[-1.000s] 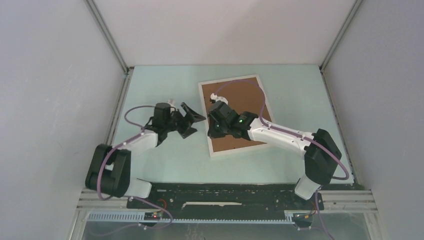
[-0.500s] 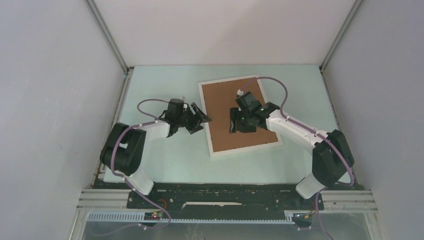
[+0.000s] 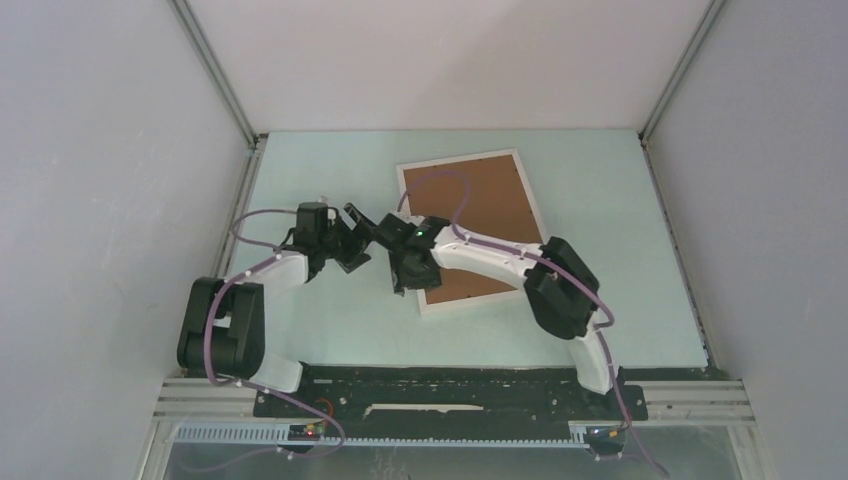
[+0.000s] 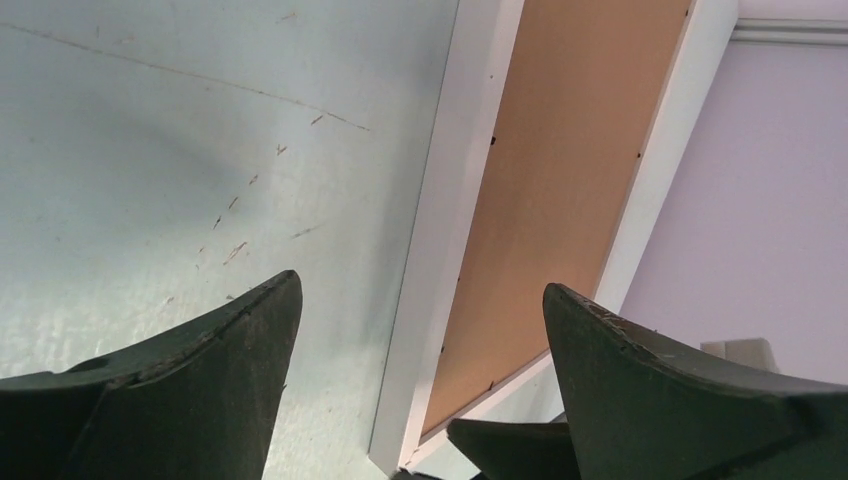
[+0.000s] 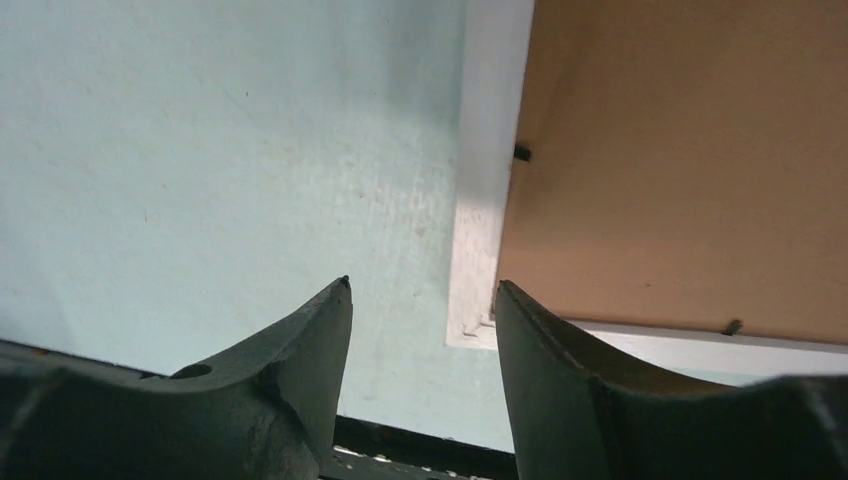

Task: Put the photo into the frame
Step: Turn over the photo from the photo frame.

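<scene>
Movement is recorded on the table [image 3: 300, 160]: at left, the left gripper [image 3: 360, 243] is held spread wide and empty; beside it, the right gripper [image 3: 403, 272], clenched over the brown backing board [image 3: 480, 200] a second ago, is now brought to the near-left corner of the frame [image 3: 461, 158], jaws parted, nothing gripped; the frame is laid face down, board seated; the photo is not seen, so it is judged already enclosed, or hidden.

Left gripper [image 4: 415, 300] wide open, right gripper [image 5: 422, 290] parted — arms angled inward
</scene>
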Available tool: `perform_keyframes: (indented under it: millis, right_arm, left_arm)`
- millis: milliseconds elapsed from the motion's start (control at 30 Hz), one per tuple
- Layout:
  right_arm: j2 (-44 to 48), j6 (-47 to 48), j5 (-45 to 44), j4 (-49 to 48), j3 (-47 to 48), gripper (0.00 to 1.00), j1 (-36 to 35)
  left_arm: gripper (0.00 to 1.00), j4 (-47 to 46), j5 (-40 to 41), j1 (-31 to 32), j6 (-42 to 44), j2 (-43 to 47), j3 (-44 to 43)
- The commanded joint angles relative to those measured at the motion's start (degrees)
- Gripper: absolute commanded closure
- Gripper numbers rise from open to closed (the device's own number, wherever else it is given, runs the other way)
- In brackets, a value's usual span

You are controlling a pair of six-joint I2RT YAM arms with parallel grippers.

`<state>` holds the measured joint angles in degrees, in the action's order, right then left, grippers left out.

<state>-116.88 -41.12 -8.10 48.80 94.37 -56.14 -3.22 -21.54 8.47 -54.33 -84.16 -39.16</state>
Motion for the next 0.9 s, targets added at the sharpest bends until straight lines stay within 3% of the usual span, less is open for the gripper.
perform_keyframes:
  millis: [0, 267, 367, 467, 700, 733, 800, 867]
  right_arm:
    - [-5.62, -4.67, -4.07, 11.64, 9.02, 0.38, -0.37]
    - [-10.19, -5.92, -5.36, 15.19, 13.63, 0.44, -1.62]
    - [-12.15, -6.10, -6.27, 14.93, 15.03, 0.54, -1.54]
    - [-15.02, -6.83, -7.75, 14.90, 16.99, 0.60, -1.67]
    - [-19.59, -10.48, -15.74, 18.87, 19.94, 0.64, -2.73]
    - [-18.77, -10.36, -16.44, 17.98, 18.89, 0.71, -2.82]
    - [-16.08, -8.64, -16.86, 16.23, 17.53, 0.95, -2.82]
    - [-12.96, -6.32, -14.94, 13.57, 16.26, 1.00, -2.35]
  left_arm:
    - [0.05, 4.39, -3.03, -1.42, 3.93, 2.86, 0.31]
    - [0.05, 6.19, -4.92, -4.79, 6.50, 4.60, 1.20]
    - [0.06, 5.52, -6.46, -4.90, 6.84, 2.97, 1.47]
    - [0.07, 1.73, -8.88, -4.89, 5.27, 1.00, 2.67]
    - [0.01, -5.05, -11.30, -4.85, 2.09, -2.33, 3.75]
    - [0.01, -6.01, -11.43, -4.76, 1.65, -2.70, 3.88]
    - [0.00, -7.31, -12.00, -4.45, 1.22, -4.02, 3.57]
    - [0.02, -9.40, -13.41, -3.64, 0.37, -6.32, 2.99]
